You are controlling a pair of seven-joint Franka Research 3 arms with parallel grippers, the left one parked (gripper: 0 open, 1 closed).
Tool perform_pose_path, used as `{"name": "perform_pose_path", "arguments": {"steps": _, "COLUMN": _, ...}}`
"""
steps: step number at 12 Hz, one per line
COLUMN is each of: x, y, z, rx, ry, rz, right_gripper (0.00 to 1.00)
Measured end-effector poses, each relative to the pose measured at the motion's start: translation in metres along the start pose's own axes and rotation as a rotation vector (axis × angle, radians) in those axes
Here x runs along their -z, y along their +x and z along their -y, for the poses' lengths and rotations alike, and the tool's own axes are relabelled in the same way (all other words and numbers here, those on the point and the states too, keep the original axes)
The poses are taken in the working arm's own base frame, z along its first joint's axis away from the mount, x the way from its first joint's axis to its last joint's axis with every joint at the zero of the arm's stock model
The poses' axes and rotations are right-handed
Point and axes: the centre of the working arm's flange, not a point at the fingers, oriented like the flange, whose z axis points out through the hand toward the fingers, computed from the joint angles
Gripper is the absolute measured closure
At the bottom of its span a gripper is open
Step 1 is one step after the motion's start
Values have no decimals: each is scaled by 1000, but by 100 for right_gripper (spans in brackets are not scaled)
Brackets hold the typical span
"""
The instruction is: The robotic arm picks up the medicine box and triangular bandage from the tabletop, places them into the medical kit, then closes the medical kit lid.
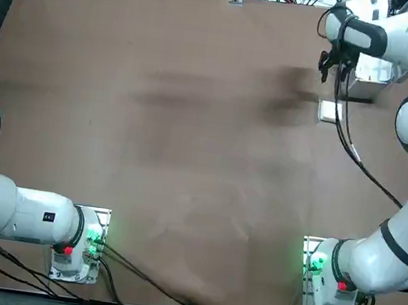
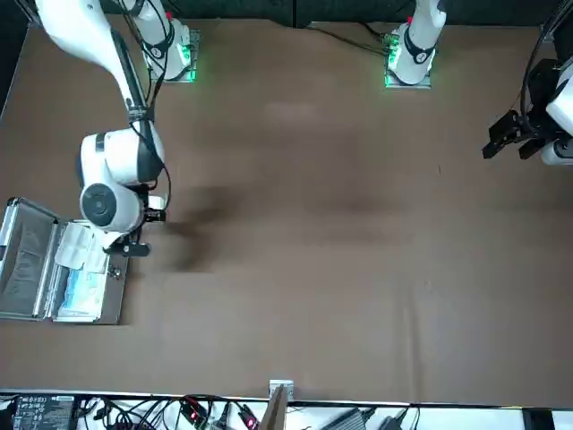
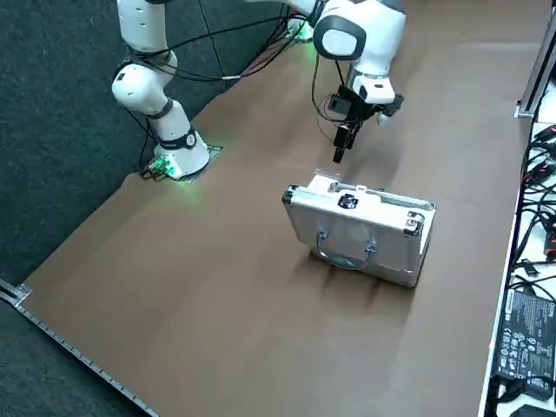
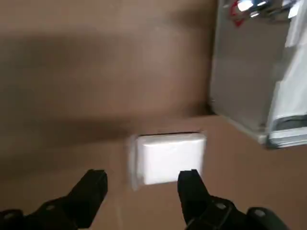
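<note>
Tool on right arm hangs wide open; medicine box near, apart.

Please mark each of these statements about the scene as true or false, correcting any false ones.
1. The black right gripper is above the brown tabletop, fingers apart. True.
2. The small white rectangular item is held in the gripper. False: it lies on the tabletop.
3. The silver metal case has its lid shut. False: the lid stands open.
4. Something pale blue shows inside the case. True.
</note>
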Motion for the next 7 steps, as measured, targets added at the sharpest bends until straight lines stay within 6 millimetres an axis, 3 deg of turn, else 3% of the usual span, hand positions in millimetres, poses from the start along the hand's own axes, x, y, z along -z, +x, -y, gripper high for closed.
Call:
{"name": "perform_pose_path", "arguments": {"steps": 4, "x": -18, "y": -11, "z": 59, "rx": -105, "ry": -6, "rz": -41, "right_gripper": 22}}
{"name": "perform_pose_path", "arguments": {"steps": 5, "x": -27, "y": -13, "z": 71, "rx": -113, "ry": -18, "rz": -38, "right_gripper": 30}}
{"name": "perform_pose_path", "arguments": {"steps": 7, "x": -45, "y": -13, "z": 83, "rx": -116, "ry": -70, "rz": -36, "right_gripper": 36}}
